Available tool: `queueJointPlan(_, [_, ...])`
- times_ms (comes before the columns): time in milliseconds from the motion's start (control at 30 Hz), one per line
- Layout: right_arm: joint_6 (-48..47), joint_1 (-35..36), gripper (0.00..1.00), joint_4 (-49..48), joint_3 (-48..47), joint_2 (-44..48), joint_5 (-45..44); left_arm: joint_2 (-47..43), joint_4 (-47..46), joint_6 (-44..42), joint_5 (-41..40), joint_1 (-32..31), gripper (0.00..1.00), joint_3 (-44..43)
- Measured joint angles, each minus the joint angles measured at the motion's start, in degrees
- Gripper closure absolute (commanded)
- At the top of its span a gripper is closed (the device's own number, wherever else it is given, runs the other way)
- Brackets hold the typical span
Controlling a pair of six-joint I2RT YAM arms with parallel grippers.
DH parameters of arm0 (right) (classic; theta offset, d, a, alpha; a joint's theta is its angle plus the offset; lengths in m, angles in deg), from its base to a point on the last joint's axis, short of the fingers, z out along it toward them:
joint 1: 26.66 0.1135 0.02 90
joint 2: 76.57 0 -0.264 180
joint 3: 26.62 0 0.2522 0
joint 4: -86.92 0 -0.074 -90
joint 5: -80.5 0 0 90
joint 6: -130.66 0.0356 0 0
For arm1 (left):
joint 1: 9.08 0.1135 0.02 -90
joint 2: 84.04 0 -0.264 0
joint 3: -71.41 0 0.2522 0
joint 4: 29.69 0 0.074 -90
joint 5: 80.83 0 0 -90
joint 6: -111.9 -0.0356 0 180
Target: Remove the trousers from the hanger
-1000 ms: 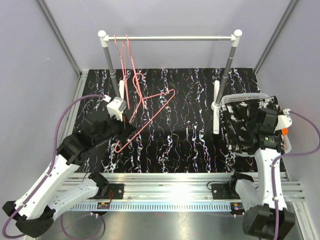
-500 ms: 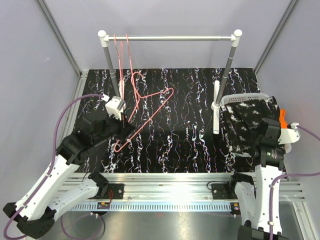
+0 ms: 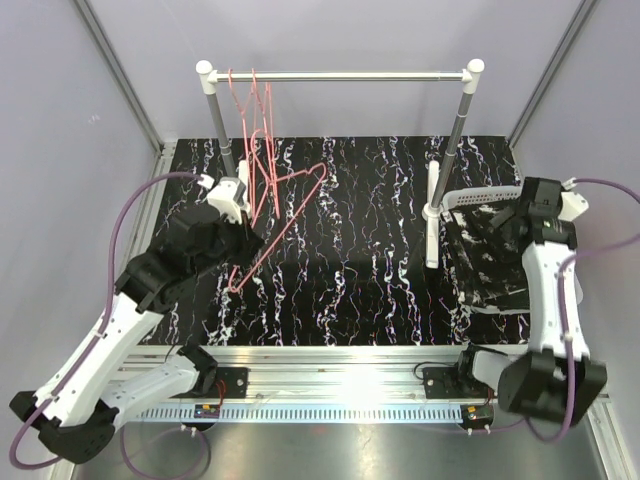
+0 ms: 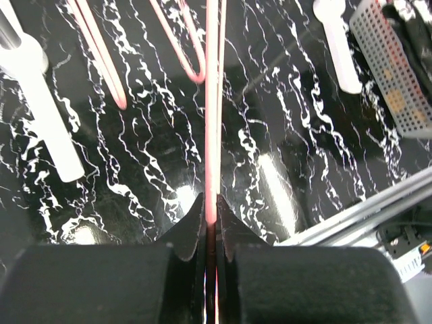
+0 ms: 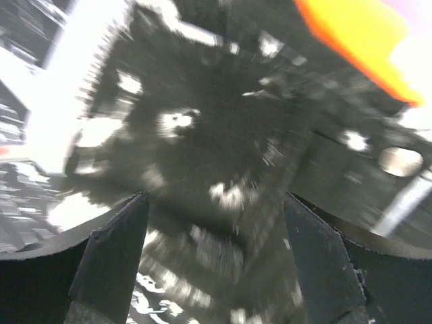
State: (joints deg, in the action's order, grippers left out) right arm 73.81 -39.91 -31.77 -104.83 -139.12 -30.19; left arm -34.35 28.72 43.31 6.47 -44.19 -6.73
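A white-capped metal clothes rail [image 3: 340,76] spans the far side of the black, white-veined tabletop [image 3: 370,290], with thin pink wire hangers [image 3: 248,110] bunched at its left end. The left gripper [image 4: 210,208] is pressed together on the wire of one tilted pink hanger [image 4: 212,101]. At the right, a white mesh basket [image 3: 480,197] holds the black trousers with white markings [image 3: 490,255]. The right gripper [image 5: 216,199] hangs spread above them, with a bright orange cloth [image 5: 351,34] at the blurred edge of its wrist view.
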Motion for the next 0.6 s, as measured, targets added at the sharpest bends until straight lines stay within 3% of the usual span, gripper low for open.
queueJointPlan(300, [-0.48,-2.14,0.14,-7.32,8.04,-16.24,4.52,1.88,5.22,0.63,-2.34,0.00,1.00,-11.34])
queueJointPlan(500, [-1.88,-2.32,0.11,-7.48,8.52,-13.44,5.18,3.34,7.48,-0.09,-3.26,0.00,1.00,-18.67])
queueJointPlan(533, [-2.45,-2.32,0.01,-6.21,7.82,-11.91,5.14,3.80,7.72,-0.22,-3.41,-0.02,1.00,-19.47])
queueJointPlan(600, [-3.85,-2.27,0.00,-2.40,4.96,-8.46,4.68,5.03,8.09,-0.37,-3.74,-0.24,1.00,-20.63])
